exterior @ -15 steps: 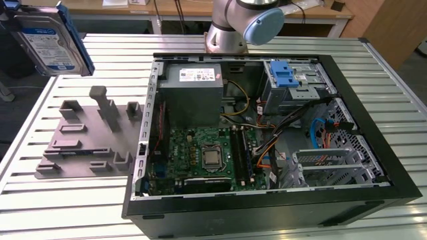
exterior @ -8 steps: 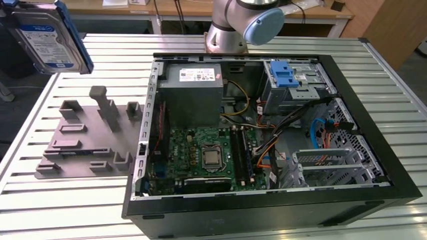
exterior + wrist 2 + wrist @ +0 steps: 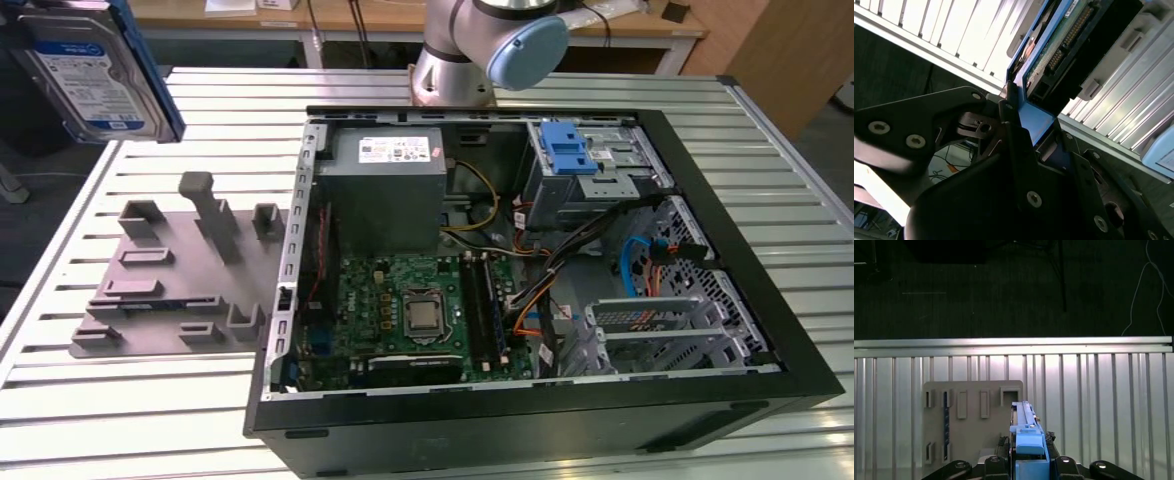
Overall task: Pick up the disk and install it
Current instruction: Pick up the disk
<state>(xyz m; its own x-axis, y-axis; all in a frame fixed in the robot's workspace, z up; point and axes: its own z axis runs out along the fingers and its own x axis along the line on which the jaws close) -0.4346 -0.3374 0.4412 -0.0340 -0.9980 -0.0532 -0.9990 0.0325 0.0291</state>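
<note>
While the black pincer (image 3: 1028, 462) clamps its blue bracket, the flat silver-grey hard disk (image 3: 83, 65) hangs edge-down over the slatted metal counter (image 3: 787, 200). Its long axis stands nearly upright.

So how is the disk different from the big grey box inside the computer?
The disk hangs in the air, held by the gripper; the grey box sits inside the computer case. The disk has blue edges and a big blue-and-white label; the grey box is plain with a small white sticker. Both are rectangular.
</note>
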